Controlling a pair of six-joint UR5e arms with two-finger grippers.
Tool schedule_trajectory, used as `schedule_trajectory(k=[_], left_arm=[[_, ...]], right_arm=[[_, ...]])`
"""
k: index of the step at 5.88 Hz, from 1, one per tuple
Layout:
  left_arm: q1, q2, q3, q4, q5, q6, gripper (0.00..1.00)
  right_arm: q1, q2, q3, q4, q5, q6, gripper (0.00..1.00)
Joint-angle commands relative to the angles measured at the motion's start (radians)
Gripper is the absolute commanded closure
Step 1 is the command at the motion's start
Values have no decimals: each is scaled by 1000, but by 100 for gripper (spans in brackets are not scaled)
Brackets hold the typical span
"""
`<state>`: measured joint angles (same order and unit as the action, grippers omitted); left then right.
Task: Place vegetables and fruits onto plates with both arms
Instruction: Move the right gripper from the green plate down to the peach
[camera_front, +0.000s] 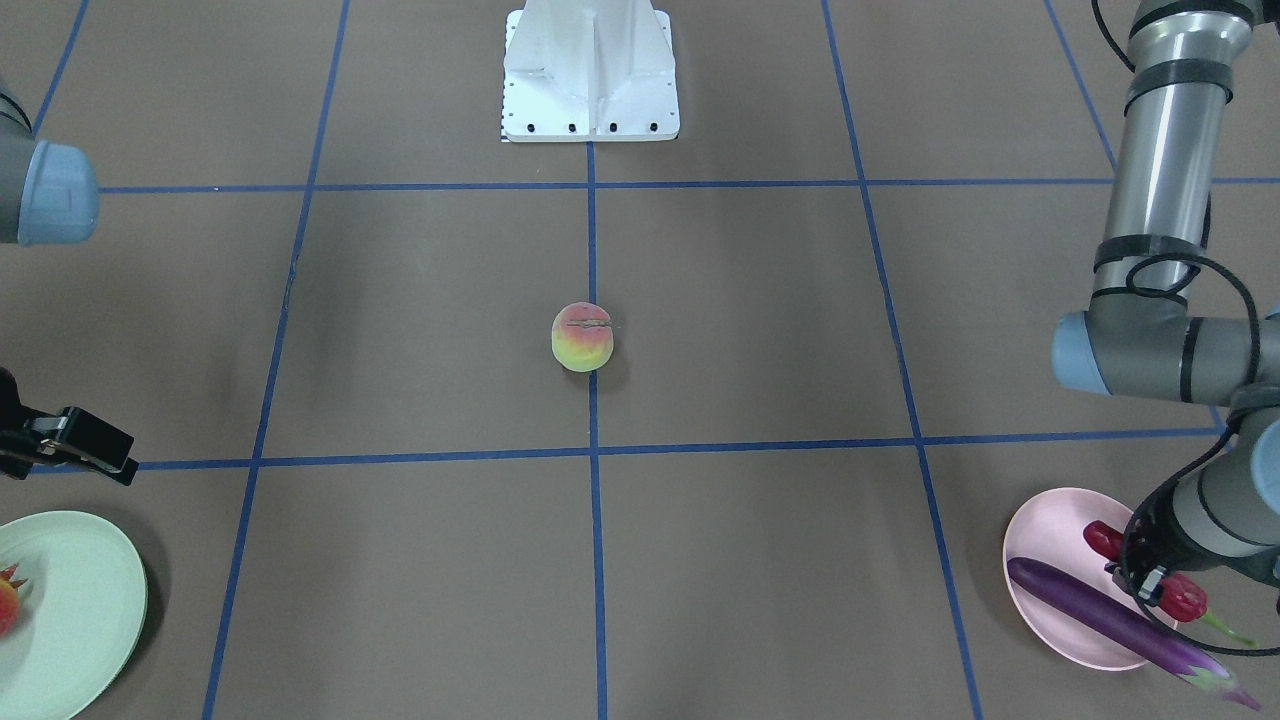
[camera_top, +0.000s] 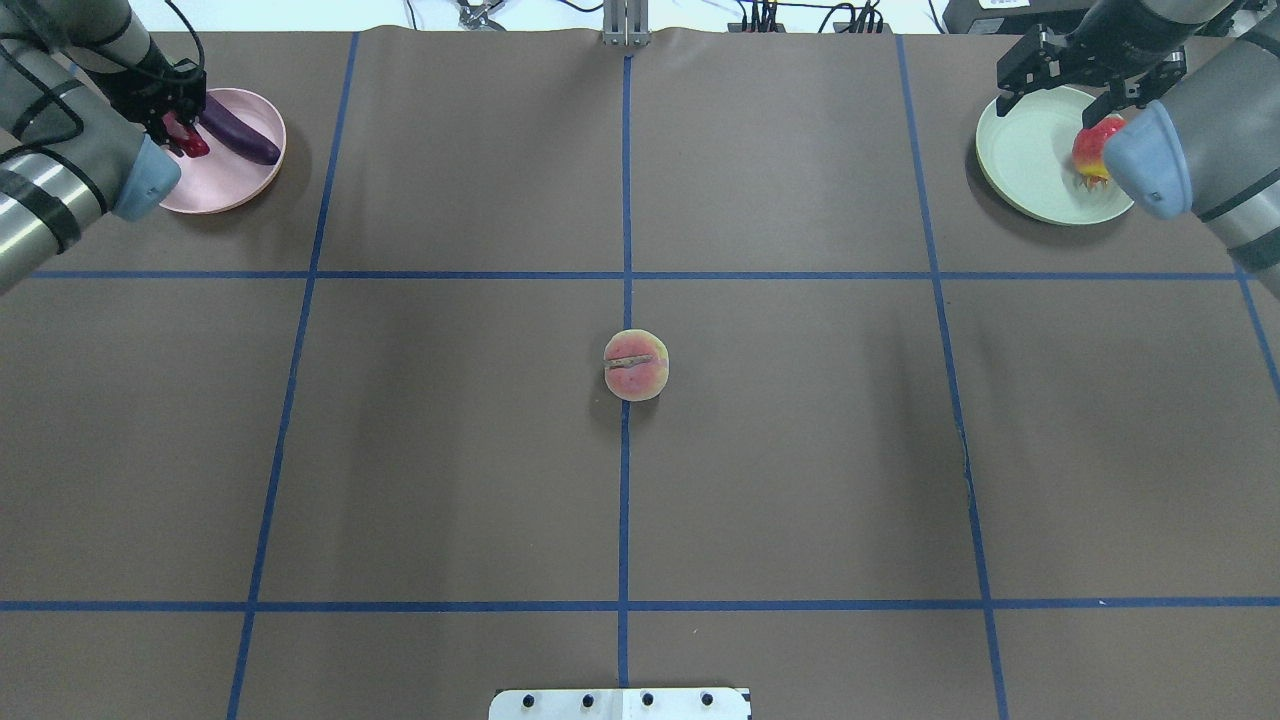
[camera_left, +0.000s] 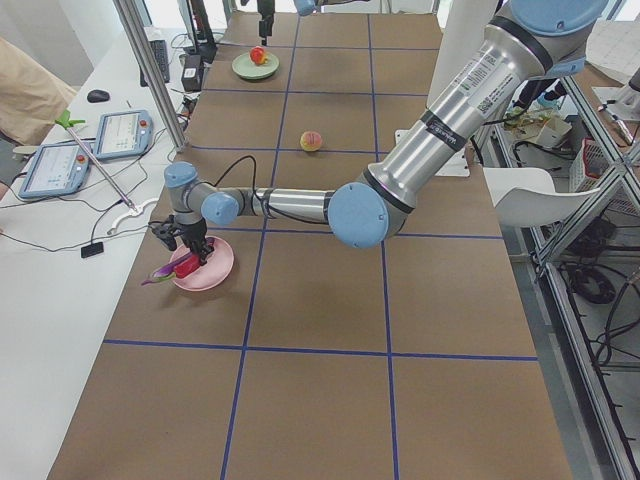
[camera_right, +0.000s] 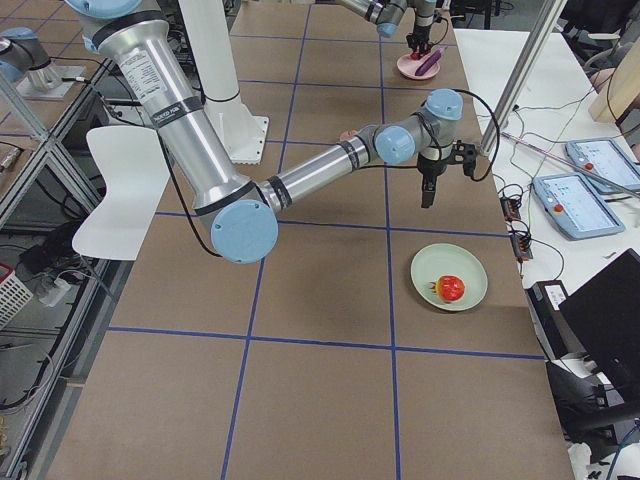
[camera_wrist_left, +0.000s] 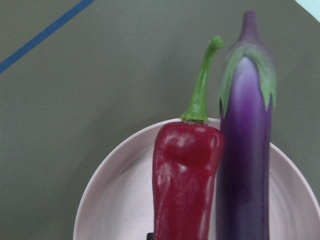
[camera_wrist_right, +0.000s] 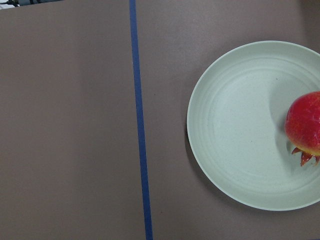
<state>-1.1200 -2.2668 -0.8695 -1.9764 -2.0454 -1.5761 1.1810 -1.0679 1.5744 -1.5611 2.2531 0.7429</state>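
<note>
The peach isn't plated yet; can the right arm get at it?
Likely yes: the peach lies alone with nothing around it, and the right gripper looks open and empty.

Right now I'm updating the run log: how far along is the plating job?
Done: the eggplant lies on the pink plate, and the red-orange fruit sits on the green plate. In hand: the left gripper is at the chili pepper on the pink plate; whether it grips it is unclear. Left: the peach lies on the table; the right gripper is open and empty.
</note>
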Motion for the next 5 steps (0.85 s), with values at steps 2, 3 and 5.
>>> schedule_trajectory(k=[2,3,5], left_arm=[[29,50,-50,-38,42,-79,0],[20,47,-61,-33,37,-62,0],[-61,44,-161,26,-112,41,0]], right_arm=[[-15,-12,29,-11,2,9,0],[-64,-10,47,-10,-10,80,0],[-232,-1,181,-8,-56,421,0]])
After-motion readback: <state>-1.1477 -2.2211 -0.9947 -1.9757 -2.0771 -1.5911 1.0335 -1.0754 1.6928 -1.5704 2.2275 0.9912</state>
